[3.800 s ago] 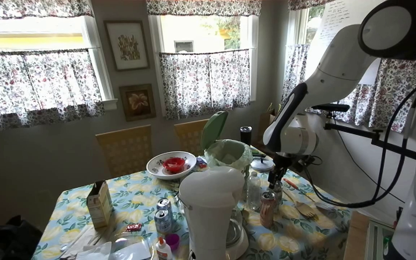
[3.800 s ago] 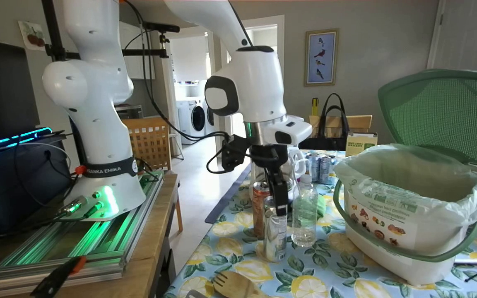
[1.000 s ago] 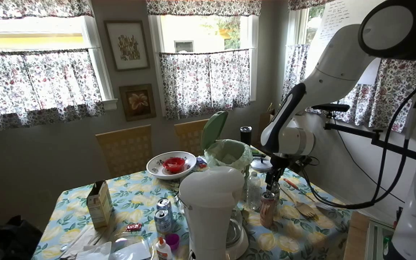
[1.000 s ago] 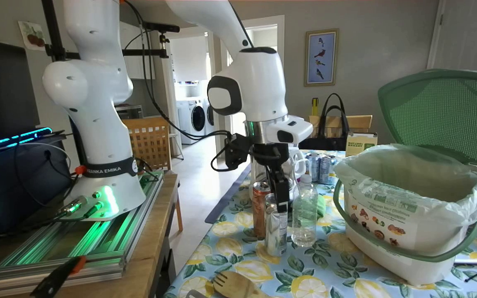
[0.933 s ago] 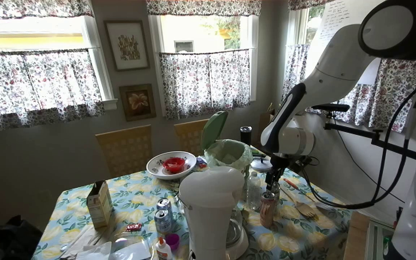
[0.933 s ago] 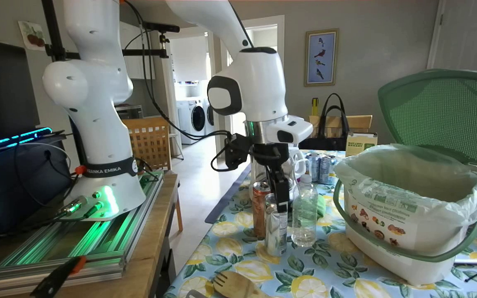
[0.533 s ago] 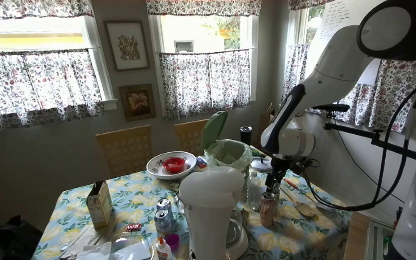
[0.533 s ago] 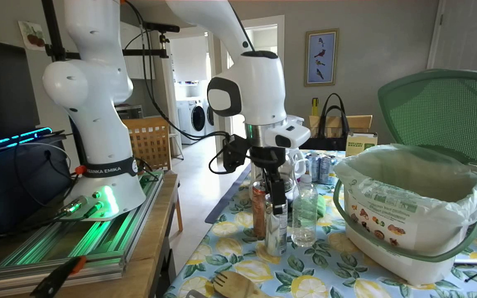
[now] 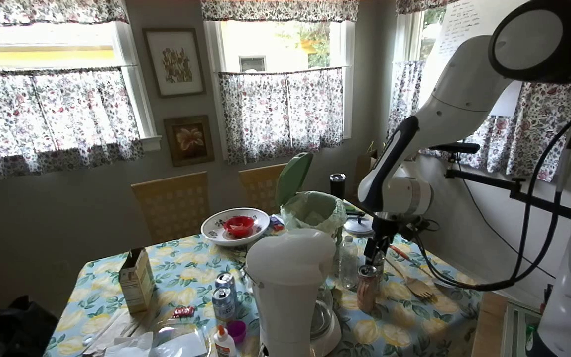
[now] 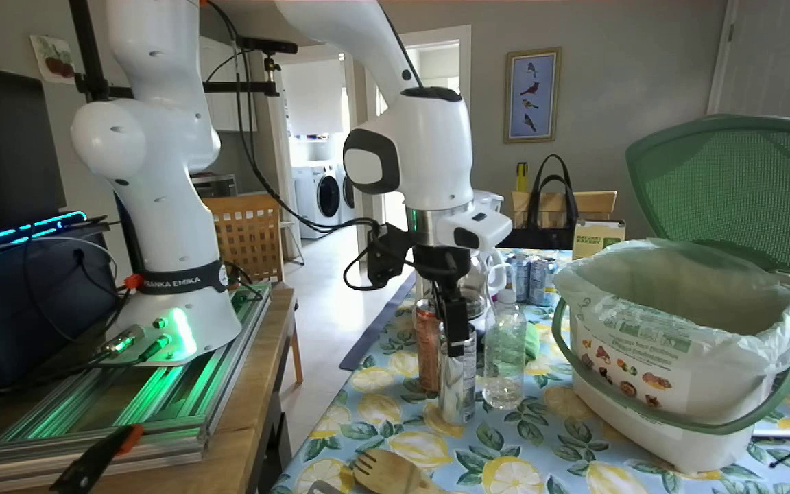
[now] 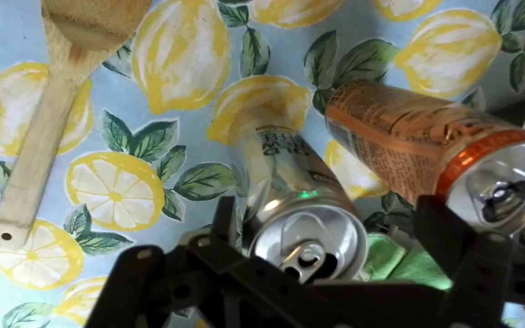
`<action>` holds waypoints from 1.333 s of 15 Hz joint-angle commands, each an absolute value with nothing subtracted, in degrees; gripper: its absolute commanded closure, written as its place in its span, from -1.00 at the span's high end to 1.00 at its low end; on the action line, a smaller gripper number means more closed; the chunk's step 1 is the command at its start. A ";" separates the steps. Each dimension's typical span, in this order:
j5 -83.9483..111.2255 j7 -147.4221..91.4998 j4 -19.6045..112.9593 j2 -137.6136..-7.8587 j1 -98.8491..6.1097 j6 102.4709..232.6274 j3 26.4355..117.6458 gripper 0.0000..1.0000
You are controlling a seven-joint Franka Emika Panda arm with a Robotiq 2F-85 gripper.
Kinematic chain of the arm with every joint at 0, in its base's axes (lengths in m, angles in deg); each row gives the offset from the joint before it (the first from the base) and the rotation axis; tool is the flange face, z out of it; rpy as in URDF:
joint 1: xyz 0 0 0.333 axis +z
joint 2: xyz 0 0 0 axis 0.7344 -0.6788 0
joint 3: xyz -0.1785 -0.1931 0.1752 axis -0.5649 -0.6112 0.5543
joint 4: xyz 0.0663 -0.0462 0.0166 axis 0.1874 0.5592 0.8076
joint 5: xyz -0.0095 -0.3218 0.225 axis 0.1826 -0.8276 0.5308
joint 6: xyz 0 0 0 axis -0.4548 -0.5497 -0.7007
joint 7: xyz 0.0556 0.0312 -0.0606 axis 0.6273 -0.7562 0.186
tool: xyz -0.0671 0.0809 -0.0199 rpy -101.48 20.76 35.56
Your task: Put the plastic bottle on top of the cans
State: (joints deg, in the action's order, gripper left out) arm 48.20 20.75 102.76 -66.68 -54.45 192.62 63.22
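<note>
The lemon-patterned bench [image 9: 186,263] carries all that the task calls for, and nothing on it is yet stacked as the sentence asks. Above it, the robot arm [image 10: 429,147] bends down toward a small cluster of drinks containers. An open, lined pail [image 10: 703,394] and a white coffee maker [image 9: 288,285] stand near that cluster; judging by the sentence, neither has a part in the job.

The claw [image 11: 327,210] is spread wide and pinches nothing, its fingers [image 11: 447,241] standing well apart in the wrist view.

The plastic bottle [image 10: 505,357] stands upright on the bench, near the cans but outside the claw's gap. The main step is therefore undone: grasping the bottle, lifting it and setting it down on the cans are all left.

The orange can [image 10: 427,350] is upright, and so is the silver can [image 10: 457,387] near it; the patterned surface shows between them, so they do not touch. The silver can's top lies in the claw's gap, clear of the finger on the orange can's side; whether the opposite finger touches it cannot be told. This suggests that the step in hand is arranging a base, perhaps bringing those 2 cans together. Well apart stand 2 blue cans [image 9: 223,303]; which cans the sentence means is not certain, though the nearer 2 look likelier.

The task seems early: at most, part of the base is ready.
</note>
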 commanded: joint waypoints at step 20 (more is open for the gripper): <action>34.91 11.83 99.82 -57.49 -52.60 192.77 60.92 1.00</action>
State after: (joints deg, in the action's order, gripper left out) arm 36.12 13.14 101.17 -58.94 -52.85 193.63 60.93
